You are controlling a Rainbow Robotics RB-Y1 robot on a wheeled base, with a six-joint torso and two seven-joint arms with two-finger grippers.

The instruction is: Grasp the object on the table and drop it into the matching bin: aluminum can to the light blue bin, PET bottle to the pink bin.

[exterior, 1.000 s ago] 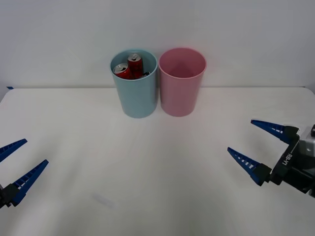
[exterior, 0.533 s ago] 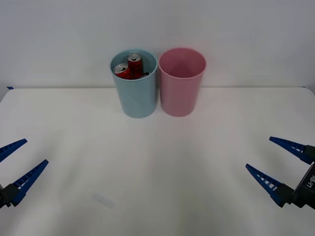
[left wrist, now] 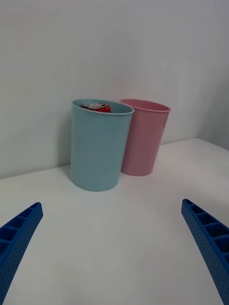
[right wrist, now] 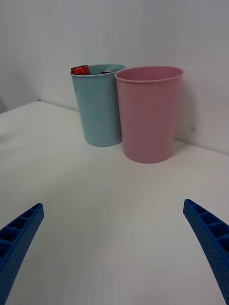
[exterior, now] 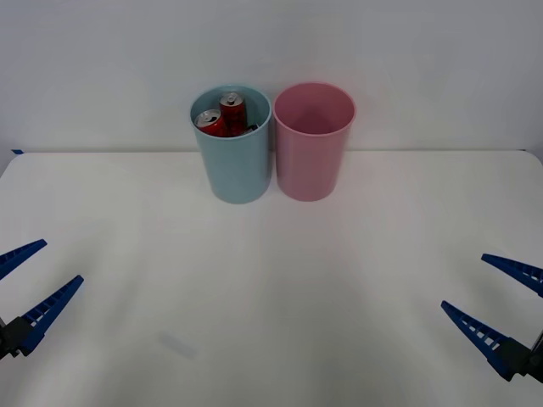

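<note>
The bright red aluminum can (exterior: 233,111) is sitting inside the light blue bin (exterior: 240,170), silver top and pull tab up, leaning beside a second red can (exterior: 210,123) at the bin's left side. Something dark is wedged by them; I cannot tell what. Just right of that bin, nearly touching it, the pink bin (exterior: 313,153) is showing nothing inside from here. Both are standing upright at the far middle of the white table (exterior: 271,288).

I'm judging that can light, thin-walled and slick, easy to dent, so any hold belongs across the mid-body with gentle pressure, not on the rim or the tab.

My left gripper (exterior: 24,284) is hovering at the near left edge, jaws spread wide and holding nothing. My right gripper (exterior: 501,305) is hovering at the near right, jaws parted just as wide, also holding nothing. With nothing lying loose on the tabletop, I'm reading the sorting as done for this one.
</note>
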